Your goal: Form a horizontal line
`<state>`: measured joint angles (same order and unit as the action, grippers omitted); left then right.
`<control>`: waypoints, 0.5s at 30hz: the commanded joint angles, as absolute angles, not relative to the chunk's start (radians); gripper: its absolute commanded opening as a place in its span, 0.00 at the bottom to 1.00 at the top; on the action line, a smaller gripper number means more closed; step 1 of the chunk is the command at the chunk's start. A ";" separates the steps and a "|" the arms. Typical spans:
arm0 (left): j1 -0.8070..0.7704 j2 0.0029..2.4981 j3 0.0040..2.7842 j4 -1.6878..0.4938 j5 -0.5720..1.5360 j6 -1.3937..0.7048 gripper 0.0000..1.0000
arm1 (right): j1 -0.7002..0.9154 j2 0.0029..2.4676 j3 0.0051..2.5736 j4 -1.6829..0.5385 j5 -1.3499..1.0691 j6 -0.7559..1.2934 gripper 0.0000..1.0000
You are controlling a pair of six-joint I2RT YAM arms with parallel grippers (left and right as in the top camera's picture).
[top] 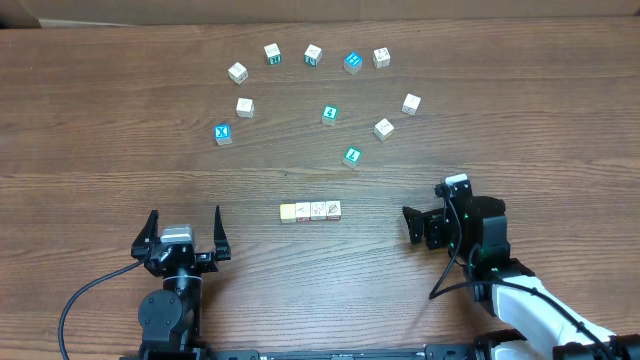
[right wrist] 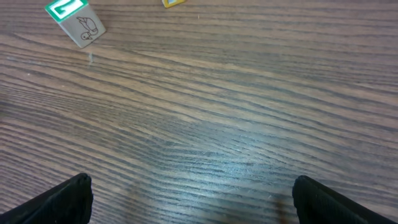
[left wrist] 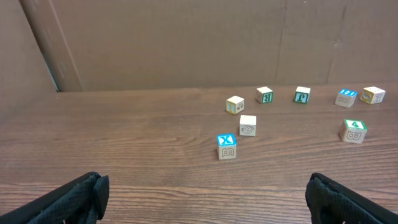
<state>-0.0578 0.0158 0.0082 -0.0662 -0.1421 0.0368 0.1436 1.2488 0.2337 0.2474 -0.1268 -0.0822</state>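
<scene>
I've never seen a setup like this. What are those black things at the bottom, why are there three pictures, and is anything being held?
Those are two robot arms, each ending in a two-finger claw. One picture looks down from above the wooden table; there the left gripper and right gripper both stand open and hold nothing. The other two come from cameras on the wrists, so the black tips at their bottom corners are the claws' own fingers. Between the arms lies a row of four small cubes. Farther back, loose cubes are scattered, some with blue or teal faces.
</scene>
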 commanded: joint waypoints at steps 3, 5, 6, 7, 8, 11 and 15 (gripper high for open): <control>-0.060 0.004 0.005 -0.066 -0.131 0.056 1.00 | 0.130 1.201 0.207 0.260 -0.133 -0.080 1.00; -0.060 0.004 0.005 -0.066 -0.131 0.056 0.99 | 0.118 1.181 0.197 0.261 -0.137 -0.079 1.00; -0.060 0.004 0.005 -0.066 -0.131 0.056 0.99 | 0.112 1.168 0.190 0.261 -0.138 -0.079 1.00; -0.060 0.004 0.005 -0.066 -0.131 0.056 0.99 | 0.107 1.153 0.181 0.261 -0.146 -0.079 1.00; -0.060 0.004 0.005 -0.066 -0.131 0.056 0.99 | 0.102 1.140 0.172 0.263 -0.153 -0.079 1.00; -0.060 0.004 0.005 -0.066 -0.131 0.056 1.00 | 0.094 1.101 0.141 0.284 -0.159 -0.079 1.00; -0.060 0.004 0.005 -0.066 -0.131 0.056 1.00 | 0.094 1.043 0.117 0.285 -0.159 -0.080 1.00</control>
